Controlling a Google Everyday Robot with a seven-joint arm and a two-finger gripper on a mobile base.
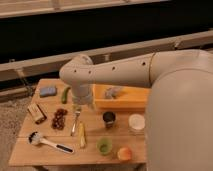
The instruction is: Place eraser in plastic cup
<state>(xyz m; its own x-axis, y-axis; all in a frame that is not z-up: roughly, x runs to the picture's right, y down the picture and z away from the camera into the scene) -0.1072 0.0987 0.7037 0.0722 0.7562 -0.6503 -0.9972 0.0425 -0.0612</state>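
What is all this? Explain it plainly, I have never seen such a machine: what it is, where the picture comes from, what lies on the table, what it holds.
This is a robot with one arm, shown in a single camera picture looking down on the scene. Where the camera is mounted is not known. The big pale arm reaches in from the right and bends down to its gripper, which hangs over the middle of the wooden table. I cannot tell whether it holds anything. The eraser lies at the left of the table, apart from the gripper. Also there are a blue-grey pad, a brush, a dark cup, a white cup, the small light-green plastic cup near the front edge, and a yellow tray.
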